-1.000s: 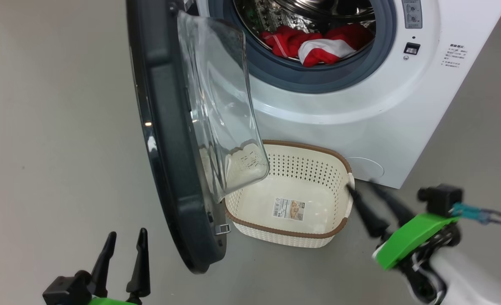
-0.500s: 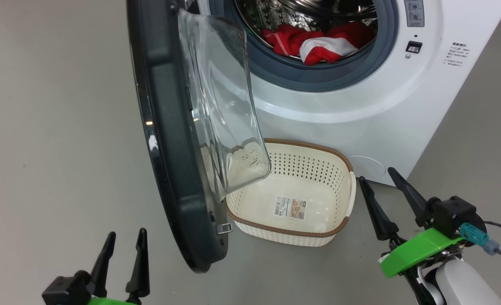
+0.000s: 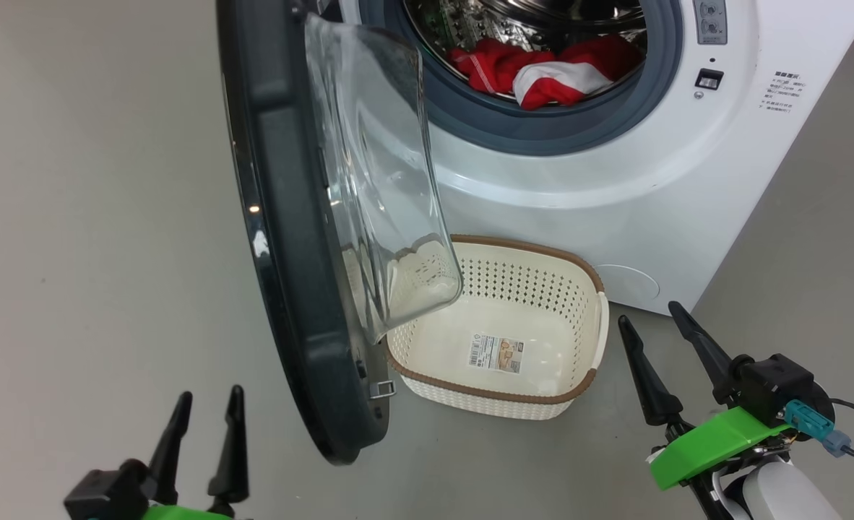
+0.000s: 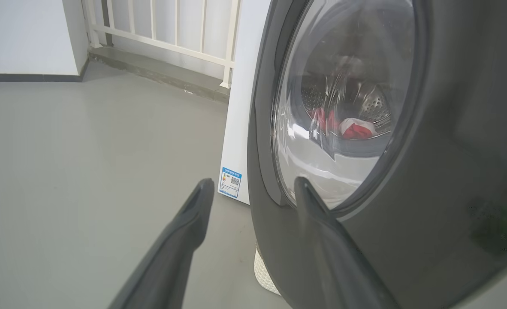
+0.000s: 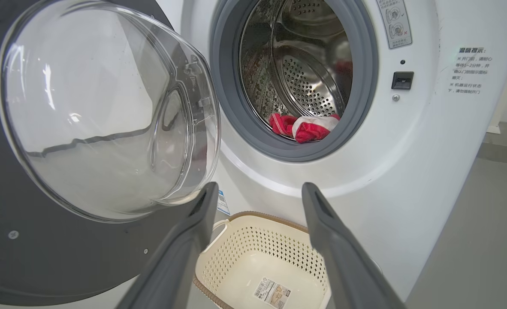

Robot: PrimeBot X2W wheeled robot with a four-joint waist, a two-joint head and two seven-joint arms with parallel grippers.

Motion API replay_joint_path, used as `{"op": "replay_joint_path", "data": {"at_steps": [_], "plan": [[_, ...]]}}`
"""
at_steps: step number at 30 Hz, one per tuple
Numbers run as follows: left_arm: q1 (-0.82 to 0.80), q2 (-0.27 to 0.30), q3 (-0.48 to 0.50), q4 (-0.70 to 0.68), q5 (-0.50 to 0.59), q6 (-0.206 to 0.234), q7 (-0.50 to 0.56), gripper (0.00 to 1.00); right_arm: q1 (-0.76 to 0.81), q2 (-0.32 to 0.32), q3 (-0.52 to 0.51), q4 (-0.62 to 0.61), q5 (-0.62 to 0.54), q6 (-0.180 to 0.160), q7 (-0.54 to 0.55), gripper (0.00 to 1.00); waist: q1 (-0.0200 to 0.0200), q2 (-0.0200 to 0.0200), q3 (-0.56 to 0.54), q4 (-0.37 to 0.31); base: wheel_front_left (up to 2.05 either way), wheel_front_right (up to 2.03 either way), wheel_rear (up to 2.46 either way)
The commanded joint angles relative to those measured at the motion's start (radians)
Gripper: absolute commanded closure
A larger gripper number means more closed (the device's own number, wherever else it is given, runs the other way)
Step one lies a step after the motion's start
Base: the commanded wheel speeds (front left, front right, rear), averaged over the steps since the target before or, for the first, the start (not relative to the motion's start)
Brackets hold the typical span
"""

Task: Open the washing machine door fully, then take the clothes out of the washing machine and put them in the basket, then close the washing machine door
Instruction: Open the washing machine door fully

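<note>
R gripper fingers spread, empty, basket rim at its 9 o'clock; L gripper likewise, washing machine door at its 1 o'clock. In the washing machine drum: clothes, 11 o'clock from R gripper. Risk: door's glass bowl overhangs basket, so dropped clothes may glance off & miss.

The head view looks steeply down from above at the washing machine, seeing its door nearly edge-on and the basket from over its rim. The left wrist view sits low over the floor, very close to the door's outer face, looking through its glass. The right wrist view, low and a little farther back, faces the machine's front. All three share the door and the clothes in the drum.
</note>
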Motion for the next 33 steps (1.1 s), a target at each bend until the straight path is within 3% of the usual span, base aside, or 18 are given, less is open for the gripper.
{"op": "replay_joint_path", "data": {"at_steps": [1, 2, 12, 19, 27, 33], "plan": [[-0.02, 0.012, 0.044, -0.033, 0.005, -0.001, -0.009, 0.95, 0.006, 0.0, 0.019, -0.028, -0.015, 0.008, -0.009, 0.0, 0.0, 0.0, -0.001, 0.0, 0.0, 0.0, 0.0], [-0.023, 0.012, 0.053, -0.044, 0.005, 0.002, -0.009, 1.0, 0.007, 0.001, 0.017, -0.028, -0.015, 0.008, -0.009, 0.0, 0.0, 0.0, -0.002, 0.0, 0.0, 0.0, 0.0], [-0.083, 0.012, 0.142, -0.337, 0.008, 0.008, -0.009, 1.0, 0.013, 0.004, 0.006, -0.025, -0.021, 0.008, -0.009, 0.0, 0.0, 0.0, -0.007, 0.002, 0.0, 0.0, 0.0], [-0.073, 0.012, -0.007, -0.535, 0.042, -0.004, -0.009, 1.0, 0.007, 0.002, 0.011, -0.023, -0.021, 0.008, -0.009, 0.0, 0.0, 0.0, -0.006, 0.0, 0.0, 0.0, 0.0], [-0.006, 0.012, -0.269, -0.467, -0.03, -0.025, -0.009, 1.0, 0.001, 0.001, 0.016, -0.026, -0.013, 0.008, -0.009, 0.0, 0.0, 0.0, -0.003, -0.011, 0.0, 0.0, 0.0], [-0.002, 0.012, -0.316, -0.316, -0.073, -0.029, -0.009, 1.0, 0.001, -0.003, 0.014, -0.031, -0.012, 0.008, -0.009, 0.0, 0.0, 0.0, -0.003, -0.018, 0.0, 0.0, 0.0]]}}
